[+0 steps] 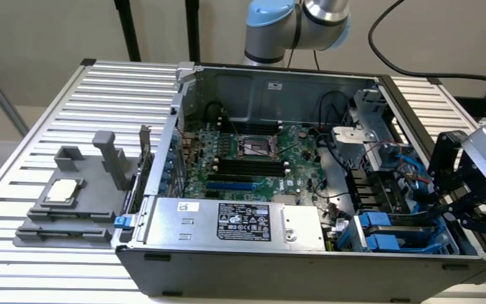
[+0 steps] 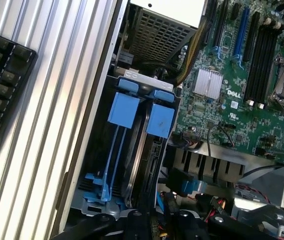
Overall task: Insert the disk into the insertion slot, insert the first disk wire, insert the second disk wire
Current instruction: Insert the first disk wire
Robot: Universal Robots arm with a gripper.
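Ribbed aluminium tabletop point(image 1: 74, 95) carrying an open dark grey computer case point(image 1: 311, 272). At the case's centre a green motherboard point(image 1: 260, 166) with a black processor socket point(image 1: 255, 147); toward six o'clock a silver power supply box point(image 1: 184, 221) with a black label. At four o'clock of the case in the exterior view, the dark metal drive cage with the insertion slot point(image 1: 412, 237), marked by two bright blue carrier tabs point(image 1: 378, 223). From the wrist, the disk point(image 2: 141, 150) standing on edge inside that cage, grey flank running beside blue rails point(image 2: 109, 160), a blue tab capping its outer end. Black tool point(image 1: 442, 212) at three o'clock of the case, reaching over the rim into the space just beyond the cage, near a bundle of blue cables point(image 1: 407, 168). Partly shut; cannot tell whether gripping anything. Silver and pale blue arm joint point(image 1: 298, 25) at twelve o'clock, behind the case. Out at nine o'clock on the tabletop, a grey plastic fixture point(image 1: 74, 218) holding a square silver chip point(image 1: 61, 190). Black keyboard point(image 2: 2, 85) lying on the ribbed surface outside the case wall.
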